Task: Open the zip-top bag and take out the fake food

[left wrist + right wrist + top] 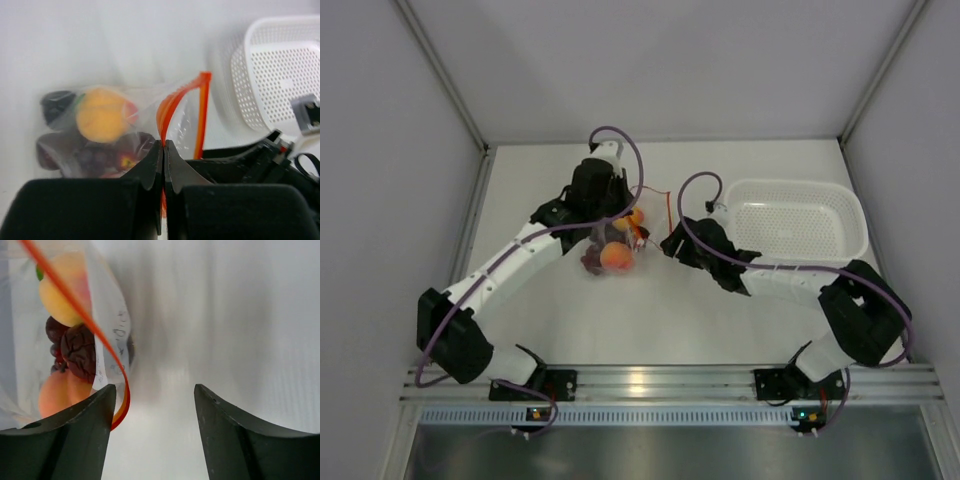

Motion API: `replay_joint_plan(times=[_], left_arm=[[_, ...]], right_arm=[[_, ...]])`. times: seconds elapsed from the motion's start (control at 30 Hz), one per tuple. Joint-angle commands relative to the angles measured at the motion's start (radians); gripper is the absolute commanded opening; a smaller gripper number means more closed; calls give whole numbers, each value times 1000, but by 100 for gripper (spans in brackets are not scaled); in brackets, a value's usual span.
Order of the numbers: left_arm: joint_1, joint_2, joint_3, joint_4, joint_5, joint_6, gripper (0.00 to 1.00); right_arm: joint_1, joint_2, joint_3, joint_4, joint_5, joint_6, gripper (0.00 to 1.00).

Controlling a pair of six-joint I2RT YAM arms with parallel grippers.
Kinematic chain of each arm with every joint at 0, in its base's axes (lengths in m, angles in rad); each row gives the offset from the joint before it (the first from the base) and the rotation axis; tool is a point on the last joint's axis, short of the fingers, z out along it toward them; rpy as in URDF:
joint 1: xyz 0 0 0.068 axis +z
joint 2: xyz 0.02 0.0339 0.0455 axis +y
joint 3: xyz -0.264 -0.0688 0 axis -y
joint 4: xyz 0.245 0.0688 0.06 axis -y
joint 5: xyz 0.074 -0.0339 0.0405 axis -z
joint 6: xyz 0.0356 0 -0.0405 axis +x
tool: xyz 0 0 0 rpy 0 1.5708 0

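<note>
My left gripper (163, 146) is pinched tight on the red-orange zip strip (170, 107) of the zip-top bag (147, 99). The bag is near the table's middle, left of the white basket (800, 220), with the fake food (101, 115) inside it. My right gripper (155, 397) stands wide apart, holding nothing, and the strip curls just beside one finger.

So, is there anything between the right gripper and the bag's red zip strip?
Nothing visible. The open right gripper sits beside the zip-top bag, and the red zip strip curves close by one finger. Only bare table shows between its fingers. The left gripper pinches the strip too.
</note>
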State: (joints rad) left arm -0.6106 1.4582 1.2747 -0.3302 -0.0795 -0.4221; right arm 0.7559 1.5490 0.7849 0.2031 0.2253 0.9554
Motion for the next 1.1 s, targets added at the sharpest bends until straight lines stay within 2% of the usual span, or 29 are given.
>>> replay_joint_plan(times=[0.0, 0.1, 0.2, 0.33, 0.47, 0.53, 0.57, 0.7, 0.93, 1.07], left_arm=[[47, -129, -20, 25, -189, 48, 0], [84, -185, -47, 13, -213, 59, 0], [98, -216, -66, 14, -197, 59, 0], [98, -207, -61, 16, -128, 36, 0], [98, -190, -60, 19, 33, -10, 0], [98, -176, -58, 23, 75, -23, 0], [97, -171, -60, 31, 142, -32, 0], [83, -157, -61, 54, 214, -44, 0], [58, -156, -51, 56, 236, -53, 0], [46, -154, -48, 56, 239, -60, 0]], right_arm=[[22, -146, -56, -132, 129, -102, 63], [17, -254, -125, -233, 215, -147, 56], [-3, -363, -193, -244, 232, -156, 52], [-6, -434, -168, -309, 230, -182, 52], [-4, -470, -112, -300, 125, -257, 53], [-4, -477, -87, -298, 80, -294, 52], [-3, -486, -61, -301, 53, -306, 52], [8, -509, 5, -318, 2, -369, 49], [33, -458, 119, -318, -53, -478, 44], [48, -353, 184, -284, -95, -533, 44]])
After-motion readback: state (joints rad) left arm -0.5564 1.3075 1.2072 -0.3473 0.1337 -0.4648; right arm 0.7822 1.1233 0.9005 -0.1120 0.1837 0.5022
